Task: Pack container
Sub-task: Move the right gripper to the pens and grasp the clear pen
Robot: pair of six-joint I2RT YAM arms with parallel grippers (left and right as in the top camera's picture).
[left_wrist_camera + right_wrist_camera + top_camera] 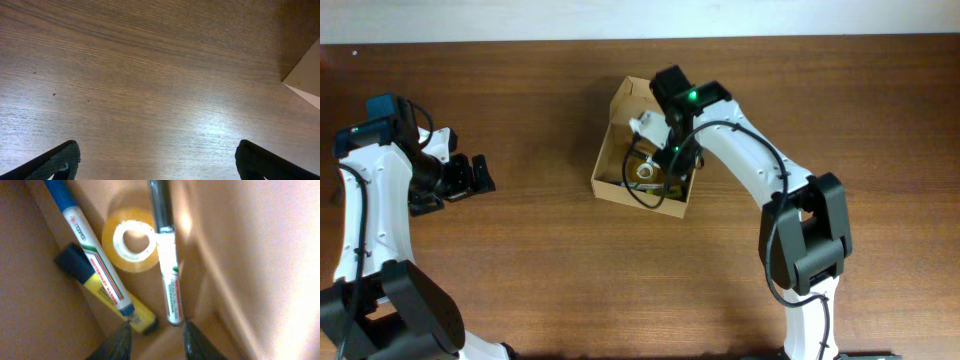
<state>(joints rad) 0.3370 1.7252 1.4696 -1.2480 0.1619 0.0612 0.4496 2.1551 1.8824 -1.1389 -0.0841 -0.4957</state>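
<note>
My right hand is down inside the container, fingers apart, gripping nothing. Black marker tip sits just at 12 o'clock, blue-capped marker & yellow pen at 10, tape roll beyond. Risk, imo: lifting out crooked, I'd snag a marker or drag the wall & shift the box, which sits mid-surface. Left hand, also apart, hovers at 9 o'clock above the wood-grain surface. Room: only a pale strip at 12.

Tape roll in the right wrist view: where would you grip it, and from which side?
From straight above. The tape roll lies flat, hole up, with a blue-capped marker and a black-capped marker close on either side, so probably one finger in the hole and one outside the free rim between them.
</note>
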